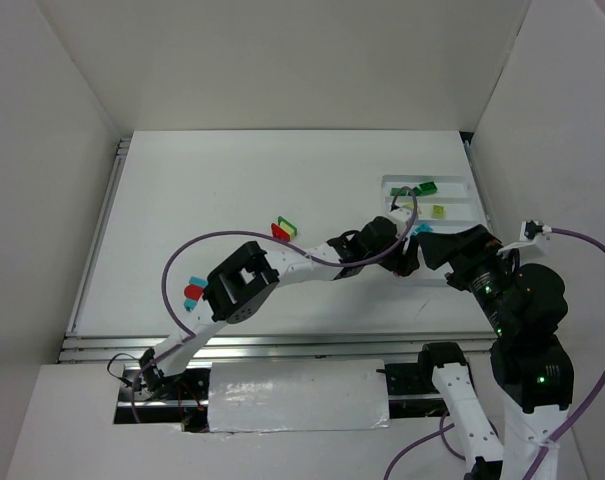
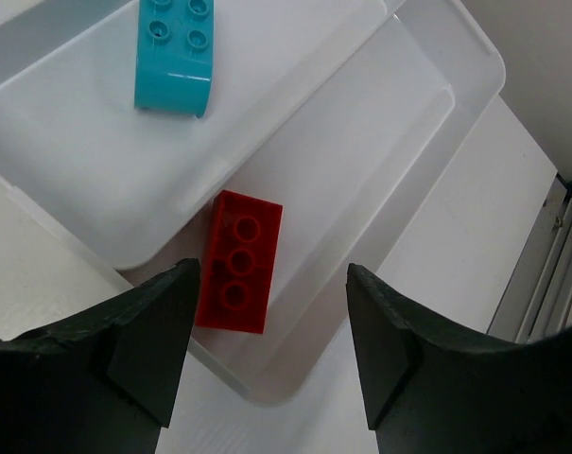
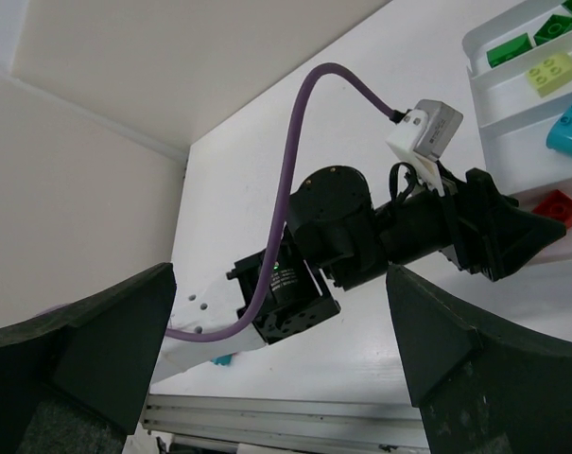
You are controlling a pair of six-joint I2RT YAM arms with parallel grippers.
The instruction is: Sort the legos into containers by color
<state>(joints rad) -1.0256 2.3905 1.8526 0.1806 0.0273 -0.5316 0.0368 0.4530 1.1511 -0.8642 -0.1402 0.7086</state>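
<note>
The white tray [image 1: 387,182] lies at the far right of the table. In the left wrist view a red lego [image 2: 238,262] lies flat in a compartment near the tray's corner [image 2: 456,57]. A cyan lego [image 2: 177,52] sits in the compartment beside it. My left gripper [image 2: 271,350] hovers open just above the red lego, which is free of both fingers. The right wrist view shows green [image 3: 509,49], yellow-green [image 3: 554,71], cyan [image 3: 569,123] and red [image 3: 560,208] legos in separate compartments. My right gripper [image 3: 281,350] stands open and empty, facing the left arm.
Loose legos lie on the table: a red and a yellow-green one [image 1: 283,229] at the middle, a cyan and a red one [image 1: 194,290] at the left. The left arm [image 1: 312,265] stretches across the table. The right arm [image 1: 487,275] sits just beside the tray.
</note>
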